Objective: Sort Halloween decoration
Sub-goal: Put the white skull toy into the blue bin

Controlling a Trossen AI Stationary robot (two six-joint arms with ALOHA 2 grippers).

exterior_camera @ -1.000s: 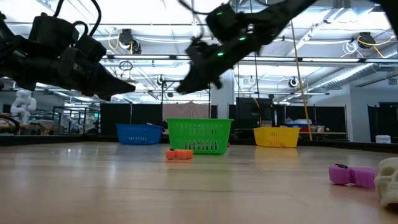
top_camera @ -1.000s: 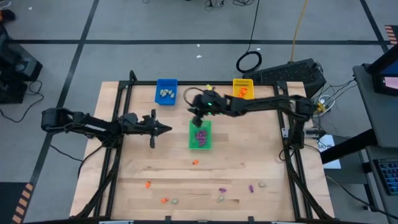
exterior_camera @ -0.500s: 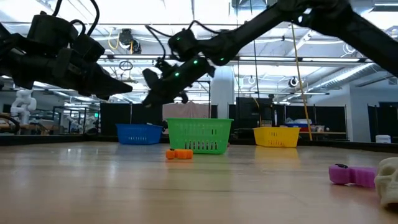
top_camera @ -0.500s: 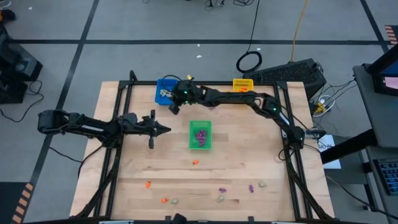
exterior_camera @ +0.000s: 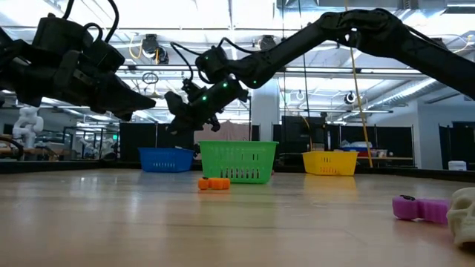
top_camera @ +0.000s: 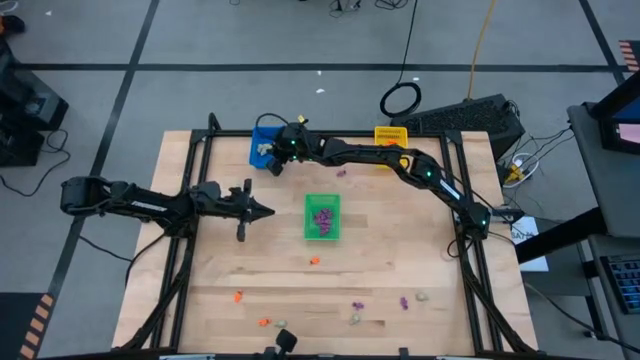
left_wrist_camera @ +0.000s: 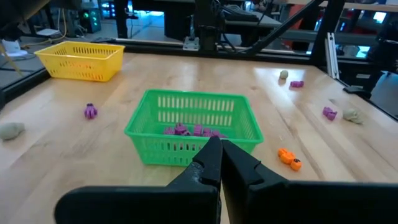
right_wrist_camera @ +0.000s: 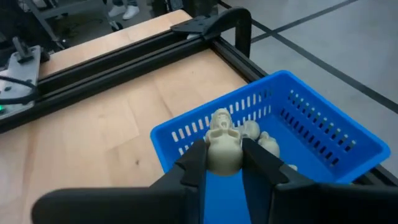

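Three trays stand in a triangle: blue tray (top_camera: 266,145) with perhaps three pale skulls, green tray (top_camera: 322,217) of purple trinkets (left_wrist_camera: 189,130), yellow tray (top_camera: 390,139) (orange pieces). Right gripper (right_wrist_camera: 224,163), over the green tray a second ago, now hangs above the blue tray, pinching a pale skull (right_wrist_camera: 222,148). Left gripper (left_wrist_camera: 217,163) waits, fingers together.

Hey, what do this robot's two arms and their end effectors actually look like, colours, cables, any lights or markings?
Both arms are matte black and slender, built of jointed segments. The right end effector has two flat dark fingers; the left end effector tapers to a narrow dark wedge. Black cables loop off the arms in the low view, and small green lights glow on the right arm's wrist. No readable markings show.
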